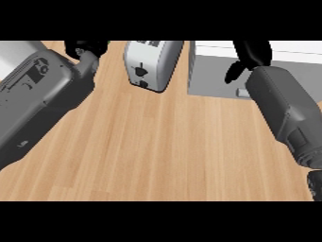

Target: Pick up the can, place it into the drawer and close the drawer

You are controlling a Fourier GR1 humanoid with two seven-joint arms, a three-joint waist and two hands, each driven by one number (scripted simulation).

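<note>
At the counter's (156, 151) far edge, the right robot hand (250, 54) hangs curled and empty in front of the closed drawer (216, 71), presumably having pushed it shut, while the left robot hand (85, 48) is too cropped to tell.

You are looking at two bulky grey forearms, each ending in a black hand. Behind the left hand (85, 47) the forearm casing is a broad, flat-faced shell with rounded edges, dark outlined panel markings and a small pale spot further back. Behind the right hand (252, 53) the forearm is a darker, smoother grey, with recessed panels and a ribbed black collar at its far end.
</note>
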